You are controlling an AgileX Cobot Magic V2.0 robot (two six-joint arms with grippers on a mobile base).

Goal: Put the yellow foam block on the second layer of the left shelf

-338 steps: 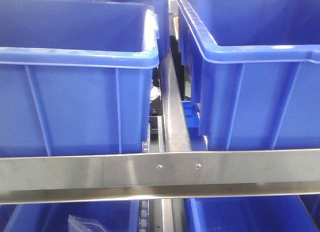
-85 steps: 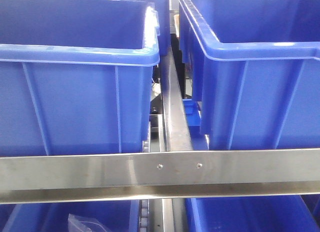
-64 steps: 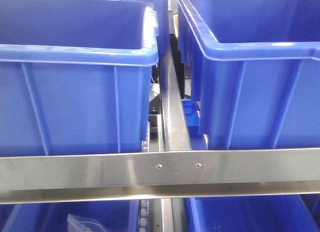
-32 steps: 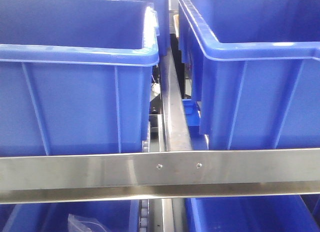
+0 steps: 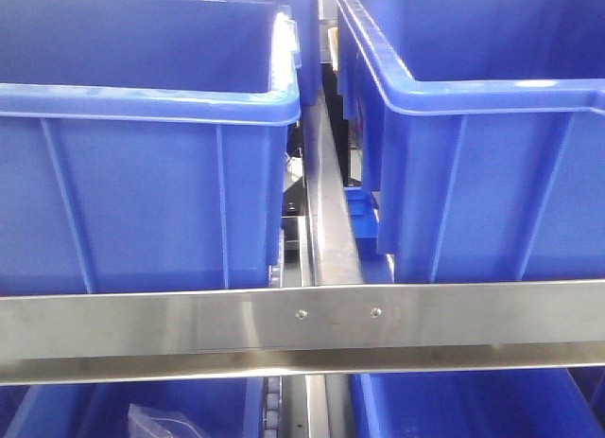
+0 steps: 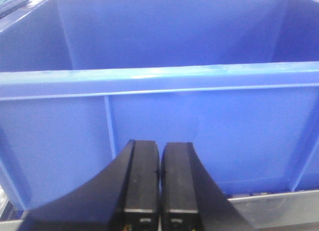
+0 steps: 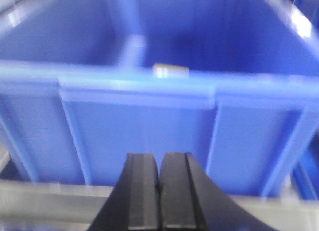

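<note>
In the right wrist view a small yellow patch, the yellow foam block [image 7: 170, 71], peeks over the near rim of a blue bin [image 7: 139, 126]; most of it is hidden behind that rim. My right gripper [image 7: 160, 155] is shut with nothing between its fingers, low in front of that bin's wall. In the left wrist view my left gripper [image 6: 160, 143] is also shut and empty, facing the front wall of another blue bin [image 6: 199, 136]. Neither gripper shows in the front view, nor does the block.
The front view shows two large blue bins [image 5: 142, 201] [image 5: 492, 173] side by side on a shelf layer. A steel front rail [image 5: 302, 320] runs below them and a steel divider [image 5: 326, 201] between them. More blue bins [image 5: 454, 405] sit on the layer below.
Compared with five seconds ago the front view has shifted slightly, so the bins sit a little differently in frame. Over the last second almost nothing has moved.
</note>
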